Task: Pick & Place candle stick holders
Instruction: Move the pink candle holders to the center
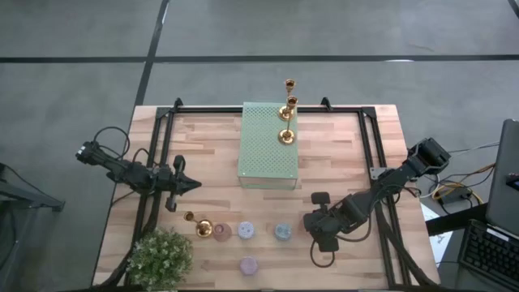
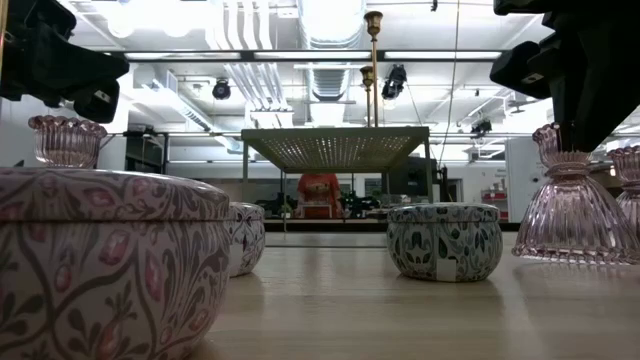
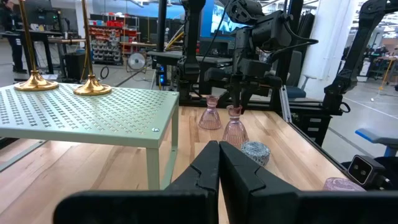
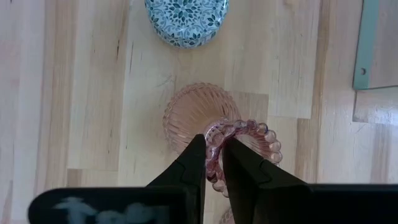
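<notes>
Right gripper (image 4: 212,163) narrow, fingers pinching beaded rim of pink glass holder (image 4: 205,121) directly beneath it; holder upright on table (image 4: 87,93). Blue leaf-pattern tin (image 4: 186,18) just beyond holder, second pink holder (image 3: 209,114) close beside. Judgement: grasp step. Do well: keep pinch on rim centred, lift straight up before travelling, clear tin and neighbour. Green perforated block (image 1: 268,144) well apart, gold holders (image 1: 286,134) on it. Left gripper (image 3: 219,168) pressed closed, empty, waiting far across table.

My fingers (image 4: 194,163) are pinching the beaded rim of a pink glass holder (image 4: 200,112). A leaf-patterned tin (image 4: 186,20) is sitting just beyond it.
</notes>
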